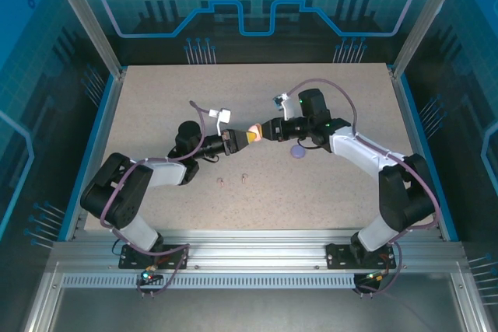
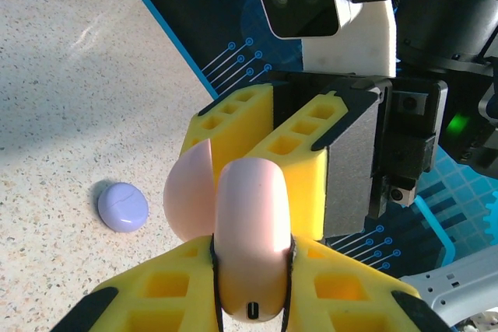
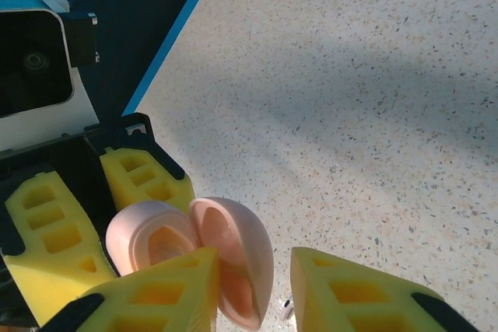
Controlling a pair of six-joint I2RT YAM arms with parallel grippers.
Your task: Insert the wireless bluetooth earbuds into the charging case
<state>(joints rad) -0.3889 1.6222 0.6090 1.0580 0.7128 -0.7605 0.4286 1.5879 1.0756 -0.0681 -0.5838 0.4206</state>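
Closest in from the top camera, two earbuds (image 1: 220, 183) (image 1: 245, 177) lie on the table (image 1: 156, 99) at roughly 7 and 6 o'clock from the pink case. They're just specks, but I can make out their pale pink colour.

Next up, the left gripper (image 1: 240, 138) is clamped tight on the pink charging case (image 2: 253, 246), which is held up off the table with its halves swung apart. I can't tell if anything sits in the wells, since the yellow fingers cut off part of it.

The right gripper (image 1: 264, 131) is narrowly open around one half (image 3: 233, 262). One finger (image 3: 159, 293) is against it and the other finger (image 3: 358, 293) stands clear.

A purple case (image 1: 298, 151) sits closed at 4 o'clock.
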